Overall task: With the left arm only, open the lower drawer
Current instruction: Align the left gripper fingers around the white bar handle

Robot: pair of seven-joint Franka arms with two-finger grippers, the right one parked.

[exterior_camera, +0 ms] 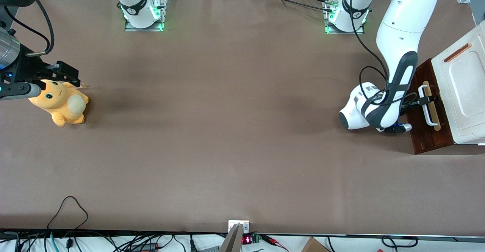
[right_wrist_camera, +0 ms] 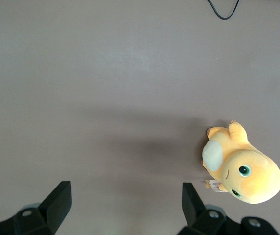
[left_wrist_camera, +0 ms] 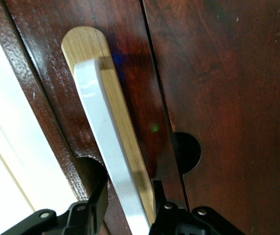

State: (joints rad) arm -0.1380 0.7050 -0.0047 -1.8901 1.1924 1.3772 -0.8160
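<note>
**Black gripper straddles the white loop handle**

A wide matte brown table (exterior_camera: 227,123) fills the front view, with cables and electronics along its nearest edge and the arms' bases lit green along the edge farthest from the camera. At the working arm's end stands a white cabinet (exterior_camera: 464,89) with an orange-brown slot in its top. Below it is the lower drawer (exterior_camera: 432,130), a dark red-brown wooden front carrying a pale wooden strip and a white loop handle (left_wrist_camera: 105,147). The glossy white left arm (exterior_camera: 398,47) bends down in front of it. Its black two-finger gripper (left_wrist_camera: 128,205) sits at the handle, one finger (left_wrist_camera: 98,198) on each side of the white bar, spread and not clamped. Toward the parked arm's end lies an orange plush toy (exterior_camera: 60,102).
</note>
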